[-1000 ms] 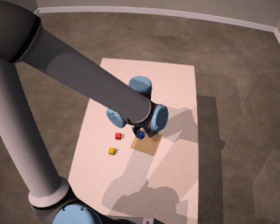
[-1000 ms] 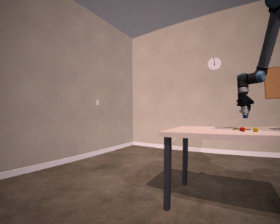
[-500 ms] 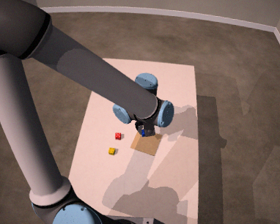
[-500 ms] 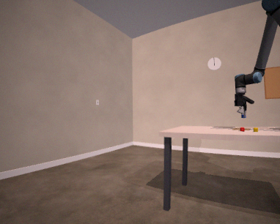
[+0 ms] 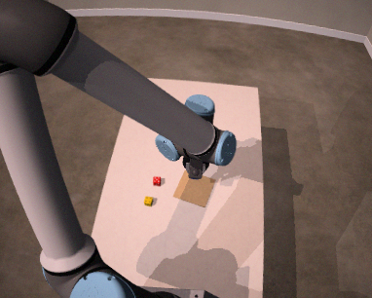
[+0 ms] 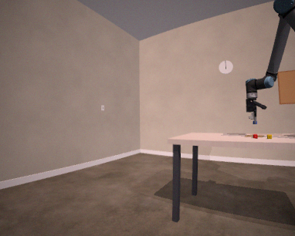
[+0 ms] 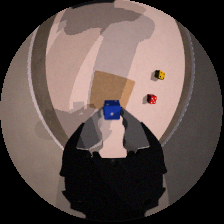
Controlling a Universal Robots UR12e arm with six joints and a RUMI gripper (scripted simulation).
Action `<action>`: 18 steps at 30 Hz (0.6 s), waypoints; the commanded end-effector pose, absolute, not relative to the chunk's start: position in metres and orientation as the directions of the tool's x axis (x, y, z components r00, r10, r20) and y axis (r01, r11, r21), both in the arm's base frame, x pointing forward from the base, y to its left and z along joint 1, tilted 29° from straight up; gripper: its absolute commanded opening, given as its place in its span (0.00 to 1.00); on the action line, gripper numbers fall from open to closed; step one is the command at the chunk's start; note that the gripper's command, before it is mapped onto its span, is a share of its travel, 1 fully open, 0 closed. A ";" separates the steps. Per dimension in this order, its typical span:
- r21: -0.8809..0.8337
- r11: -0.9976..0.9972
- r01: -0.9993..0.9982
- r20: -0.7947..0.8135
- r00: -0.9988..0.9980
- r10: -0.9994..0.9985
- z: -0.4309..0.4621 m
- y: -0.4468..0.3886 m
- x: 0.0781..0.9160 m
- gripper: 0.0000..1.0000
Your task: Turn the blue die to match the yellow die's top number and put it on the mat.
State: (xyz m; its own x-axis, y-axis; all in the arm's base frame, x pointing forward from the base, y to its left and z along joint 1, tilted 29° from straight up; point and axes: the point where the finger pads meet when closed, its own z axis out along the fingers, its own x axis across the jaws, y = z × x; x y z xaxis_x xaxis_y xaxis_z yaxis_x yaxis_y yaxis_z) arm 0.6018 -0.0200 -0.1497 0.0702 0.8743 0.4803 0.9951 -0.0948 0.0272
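Above the pale pinkish table (image 5: 231, 102) (image 6: 218, 139) (image 7: 172, 90), I have the dark two-jaw gripper (image 5: 195, 172) (image 6: 255, 119) (image 7: 111, 107) pointing down, its fingers nearly closed and clamped on the small blue die (image 6: 255, 123) (image 7: 112, 109) with pale pips. My exterior view shows that die at the fingertips, well clear of the tabletop. From the top I can't make it out behind the gripper, which overlaps the far edge of the square tan mat (image 5: 194, 192) (image 7: 112, 90). So the blue die is in the air, not down on the mat. One pale pip is plain to me on the face turned toward the wrist camera; I can't tell what its top number is.

Off to one side of the mat, both resting on the table, I see the small red die with white pips (image 5: 157, 181) (image 6: 255, 136) (image 7: 152, 99) and the small yellow die with dark pips (image 5: 148, 201) (image 6: 269, 136) (image 7: 160, 74). They sit near each other, apart, and neither touches the mat. The yellow one's pips are too small for me to read a number safely. Shadow covers most of the mat, with a brighter strip along the side nearer those two dice.
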 end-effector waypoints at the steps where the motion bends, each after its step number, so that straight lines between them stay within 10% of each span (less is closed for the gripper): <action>1: 0.002 -0.142 0.990 0.479 0.124 0.869 -0.150 -0.022 0.604 0.10; 18: -0.010 -0.164 0.986 0.479 0.149 0.865 -0.151 -0.023 0.605 0.10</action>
